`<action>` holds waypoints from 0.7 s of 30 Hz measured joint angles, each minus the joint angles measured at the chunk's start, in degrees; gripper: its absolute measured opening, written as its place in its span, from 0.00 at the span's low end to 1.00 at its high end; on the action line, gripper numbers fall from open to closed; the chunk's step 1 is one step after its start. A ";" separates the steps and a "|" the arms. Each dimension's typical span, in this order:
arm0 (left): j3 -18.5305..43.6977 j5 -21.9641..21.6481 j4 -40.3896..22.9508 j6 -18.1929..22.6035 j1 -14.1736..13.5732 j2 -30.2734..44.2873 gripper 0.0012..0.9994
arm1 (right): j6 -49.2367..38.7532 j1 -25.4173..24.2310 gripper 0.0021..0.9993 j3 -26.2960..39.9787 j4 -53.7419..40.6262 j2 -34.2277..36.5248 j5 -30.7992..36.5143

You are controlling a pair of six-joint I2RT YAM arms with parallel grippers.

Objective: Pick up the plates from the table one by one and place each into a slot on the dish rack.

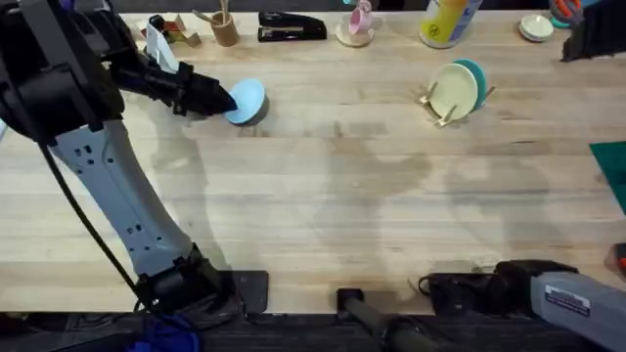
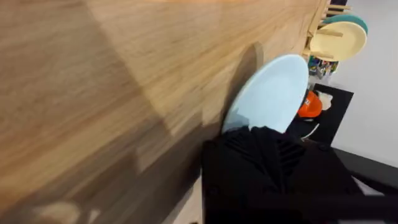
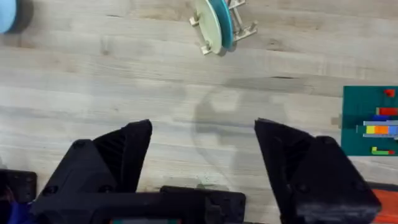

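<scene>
Desk [image 1: 323, 205] of pale wood carries the scene. The left arm reaches from its base at the lower left up to the far left part of the desk, where its fingers [image 1: 227, 101] pinch the near edge of a light blue plate [image 1: 247, 100]. In the left wrist view the plate [image 2: 272, 93] juts out from between the black fingers [image 2: 264, 146], tilted, with its lower edge close to the wood; whether it touches the desk cannot be told.

The rack [image 1: 452, 106] stands well apart from it, on the far right part of the desk. Two plates stand upright in it, side by side: a yellow plate [image 1: 454, 90] facing the camera and a teal plate [image 1: 477, 76] just behind it, showing as a rim. The right wrist view shows the same pair edge-on, the yellow plate [image 3: 209, 25] and the teal plate [image 3: 223, 23] in neighbouring slots, with the rack's pegs [image 3: 241, 28] sticking out beside them.

The right arm is raised at the near right edge of the desk. Its fingers [image 3: 202, 155] are spread wide with nothing between them, bare wood showing in the gap.

A teal mat [image 1: 612, 166] lies at the right edge.
</scene>
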 joint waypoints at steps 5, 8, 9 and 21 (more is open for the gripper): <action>0.00 0.00 0.13 -0.02 0.00 0.00 0.04 | 0.23 0.00 0.99 0.00 0.21 0.02 -0.69; 0.00 0.00 0.15 -0.02 0.00 0.00 0.04 | 1.53 0.00 1.00 0.00 1.12 0.02 -2.89; 0.00 0.00 0.15 -0.02 0.00 0.00 0.04 | 1.96 0.00 1.00 0.00 1.24 0.07 -3.60; 0.00 0.00 0.15 -0.02 0.00 0.00 0.04 | 8.69 0.28 1.00 0.15 5.86 7.45 -18.73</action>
